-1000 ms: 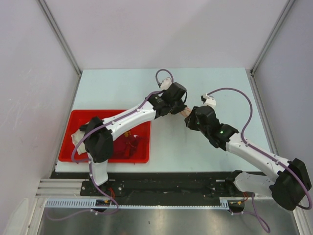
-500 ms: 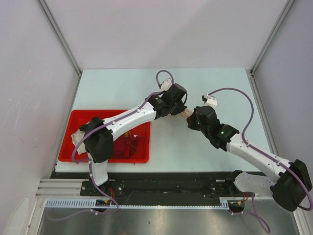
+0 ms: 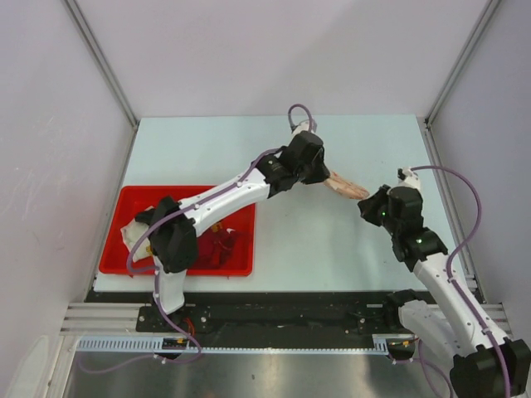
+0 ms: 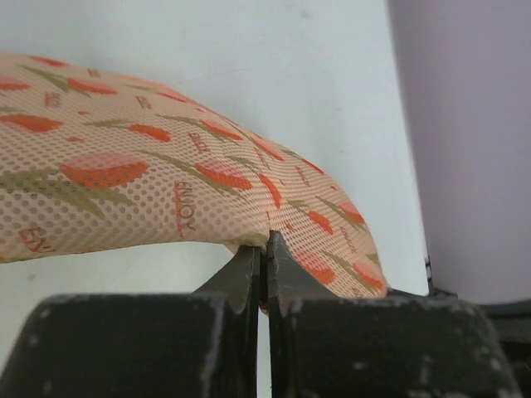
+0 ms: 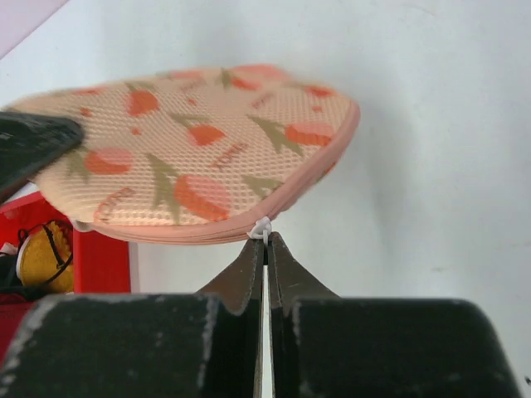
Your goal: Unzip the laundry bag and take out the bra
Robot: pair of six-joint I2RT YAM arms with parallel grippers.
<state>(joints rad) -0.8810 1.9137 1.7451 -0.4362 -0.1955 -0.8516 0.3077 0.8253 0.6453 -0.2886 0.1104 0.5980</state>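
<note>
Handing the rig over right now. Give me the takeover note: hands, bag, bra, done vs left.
Left hand: shut on the rim of the laundry bag.
Right hand: shut on the white zip pull.
Bag: held stretched between both hands, right of the red bin.
Bra: not visible in any view.
Done: both grips set; no opening shows along the zip.
Left: run the zip round, take the bra out.

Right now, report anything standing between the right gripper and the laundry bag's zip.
Nothing visible does. The right gripper is closed on a small white tab at the laundry bag rim; the left gripper pinches the bag's other end.
</note>
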